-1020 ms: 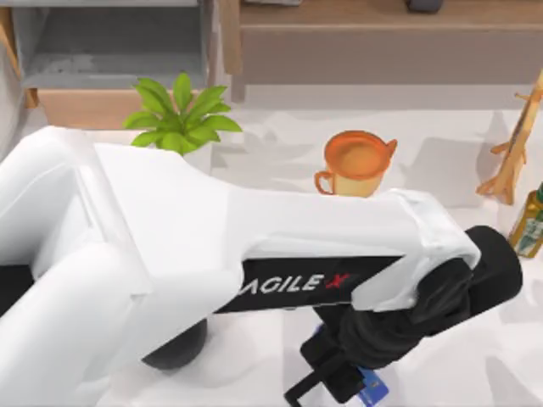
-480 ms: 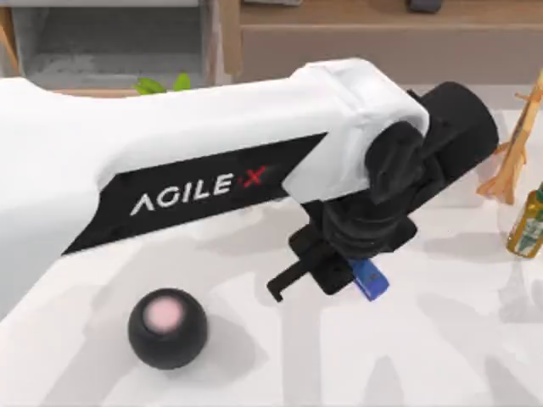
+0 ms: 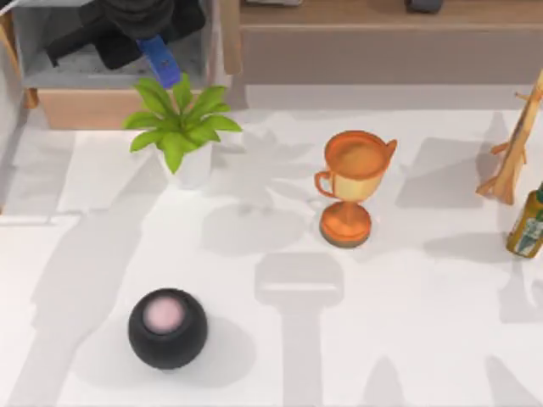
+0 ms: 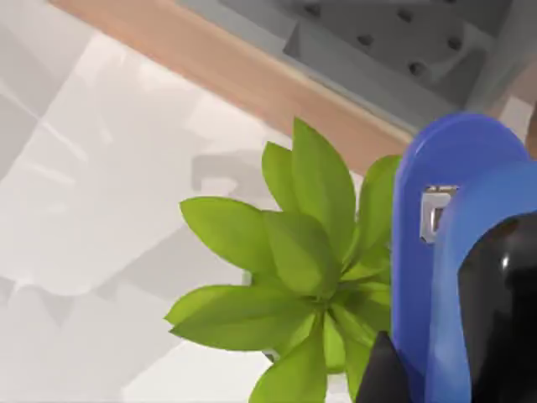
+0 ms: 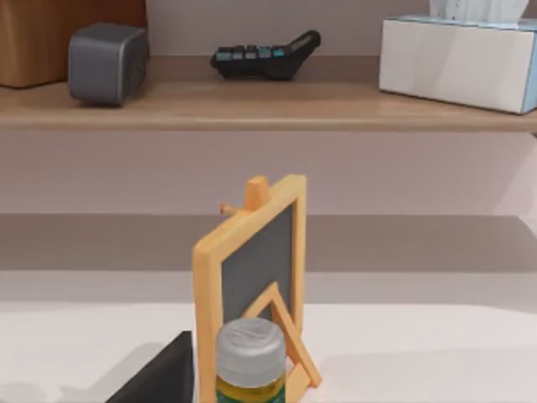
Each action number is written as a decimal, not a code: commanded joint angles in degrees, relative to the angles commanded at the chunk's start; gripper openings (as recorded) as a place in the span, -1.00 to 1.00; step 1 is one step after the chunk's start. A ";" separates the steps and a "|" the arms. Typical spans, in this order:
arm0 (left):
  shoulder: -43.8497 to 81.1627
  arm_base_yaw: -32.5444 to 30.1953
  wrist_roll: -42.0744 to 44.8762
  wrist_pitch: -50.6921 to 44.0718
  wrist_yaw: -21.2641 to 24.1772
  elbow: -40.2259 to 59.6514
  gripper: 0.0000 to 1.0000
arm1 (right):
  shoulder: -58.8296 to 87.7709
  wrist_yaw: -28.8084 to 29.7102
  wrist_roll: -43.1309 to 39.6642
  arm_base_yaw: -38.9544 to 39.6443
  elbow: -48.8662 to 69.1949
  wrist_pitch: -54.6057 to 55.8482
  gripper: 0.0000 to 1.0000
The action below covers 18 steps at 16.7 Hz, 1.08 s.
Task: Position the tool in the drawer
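The tool, a small blue stapler (image 3: 160,60), hangs in my left gripper (image 3: 151,47), which is shut on it at the table's back left. It is held over the front edge of the open grey drawer (image 3: 93,64), just behind the potted plant (image 3: 178,127). In the left wrist view the stapler (image 4: 449,252) stands close beside a black finger (image 4: 497,311), above the plant (image 4: 302,277) and the drawer's wooden front (image 4: 243,80). My right arm is parked at the table's right, its wrist camera facing a small easel (image 5: 252,269).
An orange trophy cup (image 3: 352,182) stands mid-table and a black ball with a pink spot (image 3: 167,328) lies at the front left. The wooden easel (image 3: 512,153) and a bottle (image 3: 529,222) stand at the right edge. A shelf runs along the back.
My left arm swung from the table's middle to the back left, carrying the stapler up over the drawer. The trophy, plant and ball are uncovered now.
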 joint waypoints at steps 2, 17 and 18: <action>1.59 8.78 11.72 -0.19 -0.72 2.20 -1.00 | 0.00 0.00 0.00 0.00 0.00 0.00 1.00; 25.23 46.53 71.29 1.91 21.59 8.96 -1.00 | 0.00 0.00 0.00 0.00 0.00 0.00 1.00; 25.70 46.98 72.35 1.30 22.91 8.46 -1.00 | 0.00 0.00 0.00 0.00 0.00 0.00 1.00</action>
